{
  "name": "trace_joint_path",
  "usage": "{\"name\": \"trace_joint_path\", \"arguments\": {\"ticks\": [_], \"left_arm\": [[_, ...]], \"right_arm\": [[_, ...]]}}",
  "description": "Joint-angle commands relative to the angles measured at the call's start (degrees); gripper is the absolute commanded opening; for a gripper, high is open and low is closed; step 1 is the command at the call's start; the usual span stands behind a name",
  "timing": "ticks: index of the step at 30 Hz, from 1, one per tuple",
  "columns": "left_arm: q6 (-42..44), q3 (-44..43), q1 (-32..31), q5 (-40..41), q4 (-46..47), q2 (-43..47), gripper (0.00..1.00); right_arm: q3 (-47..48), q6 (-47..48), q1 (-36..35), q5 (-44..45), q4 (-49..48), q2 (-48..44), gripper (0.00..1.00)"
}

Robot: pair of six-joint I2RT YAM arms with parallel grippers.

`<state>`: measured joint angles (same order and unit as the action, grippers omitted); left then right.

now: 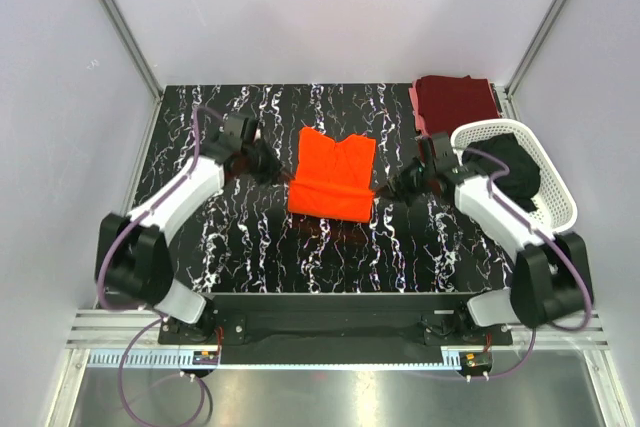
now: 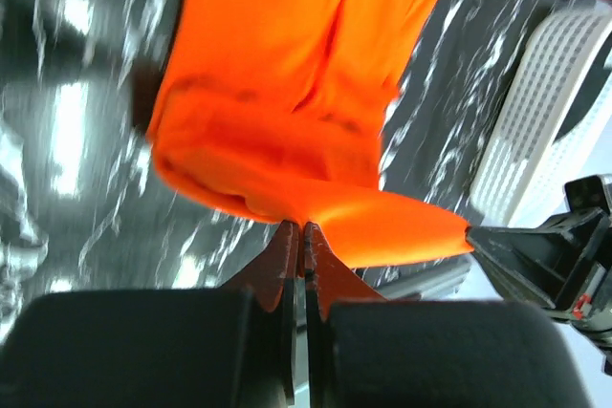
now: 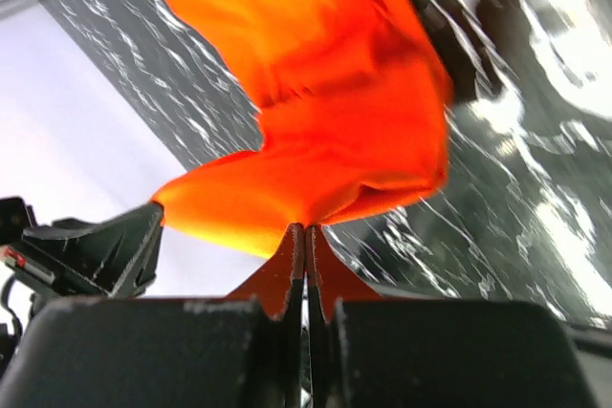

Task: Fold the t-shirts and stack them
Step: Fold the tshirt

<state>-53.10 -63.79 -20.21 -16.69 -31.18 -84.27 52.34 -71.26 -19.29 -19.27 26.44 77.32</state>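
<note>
Pinched tight by the left gripper (image 2: 301, 236) at one end, with the orange t-shirt (image 1: 333, 175) strung crosswise just ahead of both, equally near each, and clamped shut by the right gripper (image 3: 306, 236) at the other end.

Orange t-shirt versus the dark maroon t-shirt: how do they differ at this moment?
The bright orange cloth t-shirt sits mid-table; the dark maroon cloth t-shirt lies in the far right corner. Orange is pinched by the left gripper and right gripper; maroon is untouched. Both are plain cloth, folded over.
</note>
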Motion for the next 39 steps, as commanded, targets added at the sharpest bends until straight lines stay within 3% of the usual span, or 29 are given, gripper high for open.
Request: {"name": "trace_joint_path", "arguments": {"ticks": [1, 6, 13, 17, 20, 21, 24, 25, 27, 29, 33, 36, 39], "left_arm": [[5.37, -10.54, 2.01, -0.35, -0.72, -7.56, 0.00], [7.66, -23.29, 4.30, -3.35, 0.77, -18.63, 0.00], [10.30, -48.77, 7.19, -10.99, -0.11, -41.04, 0.00], [6.63, -55.29, 9.66, -10.55, 8.28, -51.31, 0.05], [0.83, -60.81, 10.45, -13.63, 15.16, -58.09, 0.18], [0.11, -69.02, 10.36, -14.50, 16.05, -63.68, 0.23], [-2.18, -77.35, 10.36, -13.47, 20.61, -68.13, 0.38], [-2.44, -75.97, 10.80, -12.07, 22.81, -67.44, 0.54], [0.09, -72.81, 10.98, -8.03, 24.49, -64.46, 0.54], [4.73, -67.01, 11.07, -4.52, 23.81, -56.57, 0.56], [11.86, -56.46, 10.98, -3.53, 21.79, -48.82, 0.56], [16.01, -45.84, 10.10, -5.97, 22.91, -41.52, 0.56], [19.78, -38.03, 9.40, -10.54, 21.51, -37.47, 0.58]], "right_arm": [[11.43, 8.14, 2.76, -2.53, 2.30, 6.33, 0.00], [23.32, 10.71, 6.36, -4.64, 2.48, 19.08, 0.00], [38.08, 9.83, 9.97, -8.07, -4.53, 36.12, 0.00], [49.59, 11.94, 10.93, -8.42, -5.96, 48.78, 0.01], [56.54, 12.47, 11.99, -8.33, -8.93, 57.13, 0.13], [58.13, 11.60, 12.69, -8.85, -11.82, 58.98, 0.14], [65.68, 12.11, 13.49, -7.02, -12.21, 65.22, 0.20], [71.27, 12.46, 14.10, -6.93, -10.81, 68.37, 0.26], [76.93, 13.86, 14.71, -7.27, -6.59, 70.94, 0.30], [81.07, 15.79, 15.07, -6.84, -5.09, 71.48, 0.45], [83.98, 21.85, 15.42, -5.52, 1.59, 69.38, 0.49], [81.97, 25.81, 15.16, -6.31, 6.67, 65.69, 0.53], [73.28, 29.24, 14.37, -8.58, 6.88, 60.24, 0.58]]}}
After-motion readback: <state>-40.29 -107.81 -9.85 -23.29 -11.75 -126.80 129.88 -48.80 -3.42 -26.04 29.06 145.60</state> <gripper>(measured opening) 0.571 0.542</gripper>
